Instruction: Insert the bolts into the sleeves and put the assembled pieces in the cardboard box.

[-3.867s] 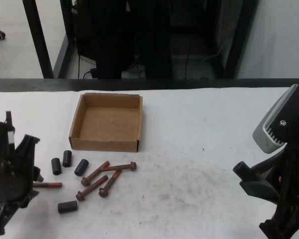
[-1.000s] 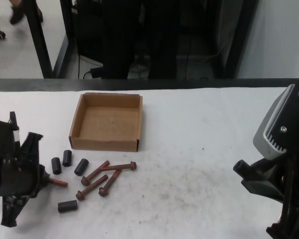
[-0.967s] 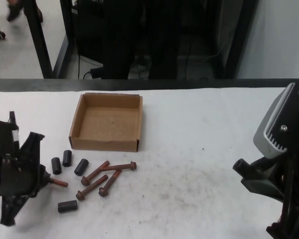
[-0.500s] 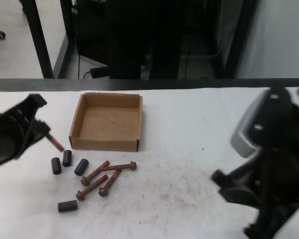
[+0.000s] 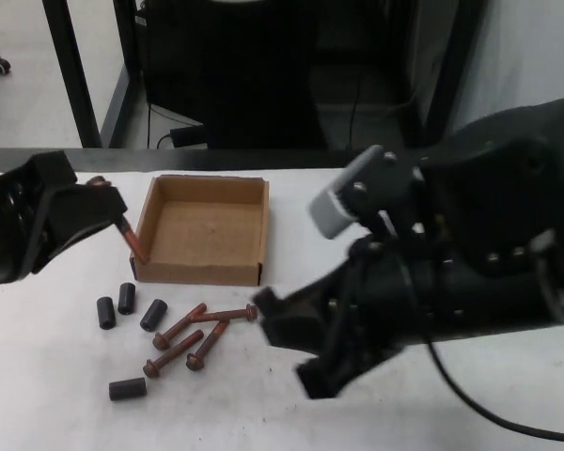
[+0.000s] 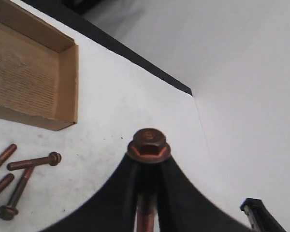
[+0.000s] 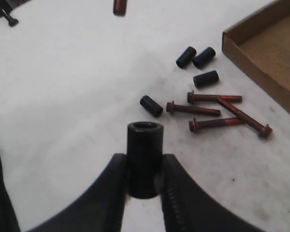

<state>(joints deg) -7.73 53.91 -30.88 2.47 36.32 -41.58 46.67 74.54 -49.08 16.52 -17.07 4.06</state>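
Swung the right gripper [image 7: 144, 166] in from the 4 o'clock edge of the white bench [image 5: 301, 202] toward its middle, clamped on a short black cylindrical sleeve [image 7: 144, 145], and lifted the left gripper [image 6: 148, 169] from 8 to 10 o'clock, just beside the shallow brown cardboard box [image 5: 195, 272], pinching a long rusty hex-head steel bolt [image 6: 148, 145] under its head. Seemingly at the first insertion, with nothing in the box and four loose rusty bolts [image 5: 193, 334] and four loose black sleeves [image 5: 125, 299] lying near its 7 o'clock side. Likely next: bring both pieces together, line the shank up with the sleeve's open bore, and push straight through.
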